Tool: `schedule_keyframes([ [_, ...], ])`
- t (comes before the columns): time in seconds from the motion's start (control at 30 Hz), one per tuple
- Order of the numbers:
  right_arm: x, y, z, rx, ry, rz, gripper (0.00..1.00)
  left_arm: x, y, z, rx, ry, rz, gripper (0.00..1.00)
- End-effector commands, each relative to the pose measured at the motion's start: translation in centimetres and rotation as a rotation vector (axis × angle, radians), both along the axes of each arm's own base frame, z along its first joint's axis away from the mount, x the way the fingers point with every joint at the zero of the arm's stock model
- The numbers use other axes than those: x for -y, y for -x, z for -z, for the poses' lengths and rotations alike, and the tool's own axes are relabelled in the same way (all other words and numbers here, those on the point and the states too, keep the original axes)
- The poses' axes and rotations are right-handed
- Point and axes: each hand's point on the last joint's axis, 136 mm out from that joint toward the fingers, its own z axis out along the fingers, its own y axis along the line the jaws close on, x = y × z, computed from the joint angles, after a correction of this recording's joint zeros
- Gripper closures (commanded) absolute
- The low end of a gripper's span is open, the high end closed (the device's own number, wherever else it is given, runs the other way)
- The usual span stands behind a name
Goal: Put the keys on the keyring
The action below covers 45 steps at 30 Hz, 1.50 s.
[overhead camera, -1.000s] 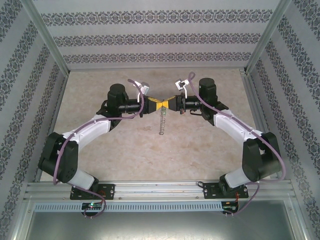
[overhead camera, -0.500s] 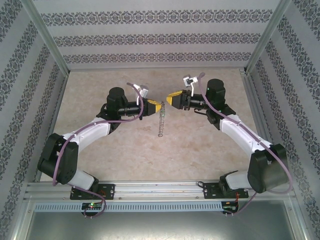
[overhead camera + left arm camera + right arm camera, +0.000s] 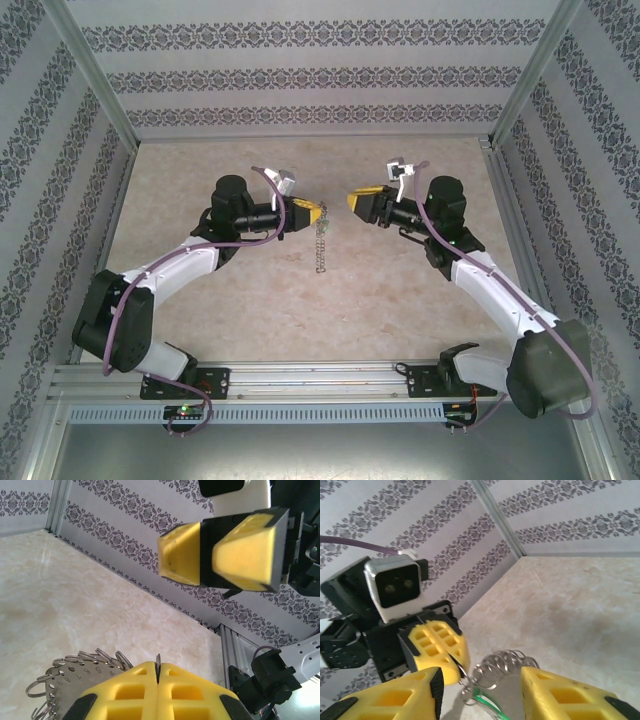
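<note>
Yellow fingers (image 3: 135,685) of the left gripper (image 3: 316,214) are pressed together. They pinch a thin loop of the keyring (image 3: 321,245), whose coiled grey rings hang down from them over the middle of the bench (image 3: 250,300). A sliver of the green key (image 3: 485,702) shows among the hanging rings. The right gripper (image 3: 354,201) hangs just to the right, apart from them, with its fingers (image 3: 395,700) partly open. Patterned walls (image 3: 300,80) stand on the far side.
</note>
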Motion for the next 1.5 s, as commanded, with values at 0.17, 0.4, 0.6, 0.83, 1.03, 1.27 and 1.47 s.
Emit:
schedule_keyframes([
  [0.17,1.0,-0.1,4.1,-0.049,0.028,0.126,0.57,-0.2,1.2,-2.7,0.146,0.027,0.012,1.00],
  [0.4,-0.6,1.4,7.3,-0.056,0.094,0.109,0.57,-0.3,1.6,-3.6,0.189,0.029,0.023,1.00],
  [0.6,-1.9,3.2,8.4,-0.017,0.132,0.081,0.58,-0.2,1.8,-4.1,0.199,0.037,0.034,1.00],
  [0.83,-2.6,4.4,8.5,0.016,0.144,0.063,0.58,-0.1,2.1,-4.6,0.205,0.073,0.054,1.00],
  [1.03,-3.5,4.5,7.6,0.045,0.141,0.051,0.58,0.0,2.5,-5.0,0.201,0.113,0.084,1.00],
  [1.27,-4.6,4.4,5.9,0.093,0.121,0.030,0.56,0.1,2.9,-4.9,0.187,0.123,0.105,1.00],
  [1.47,-5.8,4.2,4.8,0.124,0.118,0.006,0.56,0.2,3.2,-5.1,0.179,0.140,0.129,1.00],
])
